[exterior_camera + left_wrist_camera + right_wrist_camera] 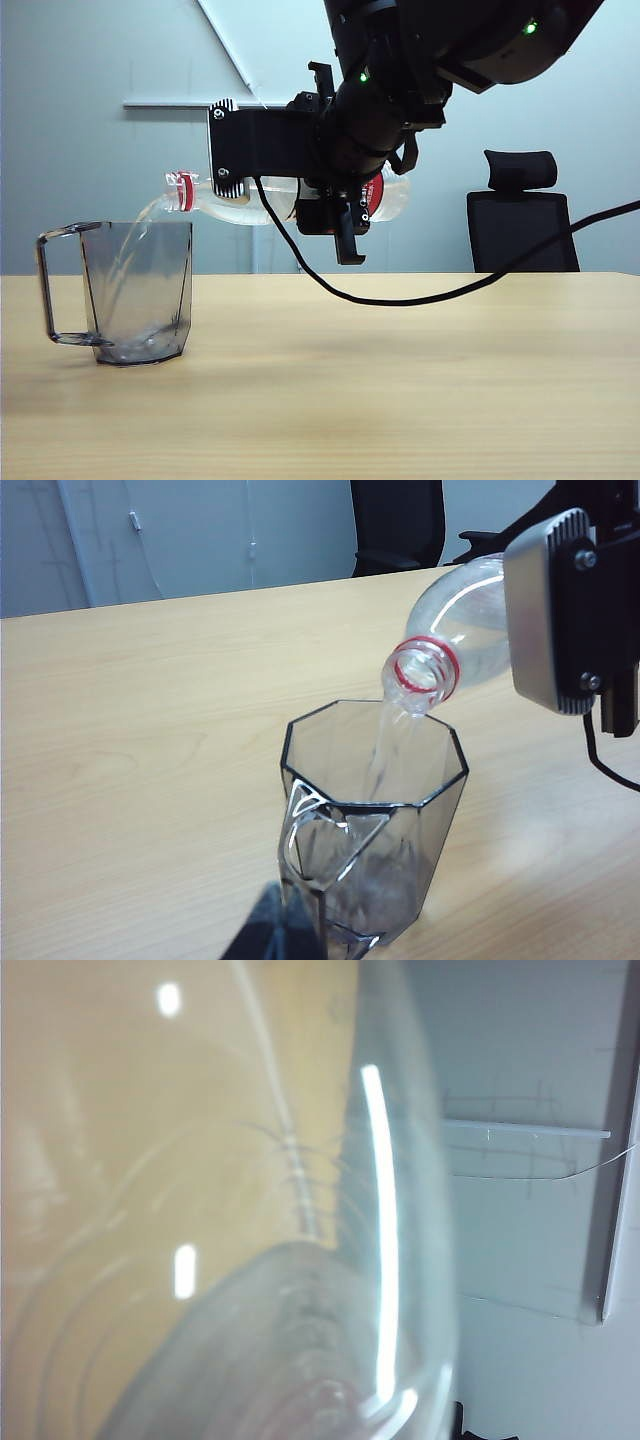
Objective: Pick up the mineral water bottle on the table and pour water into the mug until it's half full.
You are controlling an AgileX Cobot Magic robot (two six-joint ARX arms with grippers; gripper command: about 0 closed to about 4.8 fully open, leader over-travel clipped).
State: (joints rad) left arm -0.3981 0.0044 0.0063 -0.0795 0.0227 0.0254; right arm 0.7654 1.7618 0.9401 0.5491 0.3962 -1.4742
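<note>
Wood-look table (420,380), wide and light brown, fills the room in front of me, with a pale grey wall behind it and a black office chair (523,215) past the far edge.

On the table stands the mug (140,290), smoky grey and see-through, its square handle turned away from the arm. Above it the right gripper (345,215) pinches the mineral water bottle (250,205) around its labelled middle. The bottle lies almost flat in the air, with its red-ringed mouth just over the mug's rim. A thin stream of water (130,250) runs down into the mug. Only a little water sits at the bottom, so I think the pour has a long way to go before the mug is half full.

The right wrist view shows mostly the clear bottle wall pressed up close. In the left wrist view a dark tip pokes up near the mug handle. It may be the left gripper (275,930), which is pressed together.

What could go wrong? The mouth hangs right at the rim, so a small wobble could send water down the outside onto the table. If the arm tips the bottle more, water may gush out, splash, and go past half. The black cable (400,295) hangs low over the table too.
</note>
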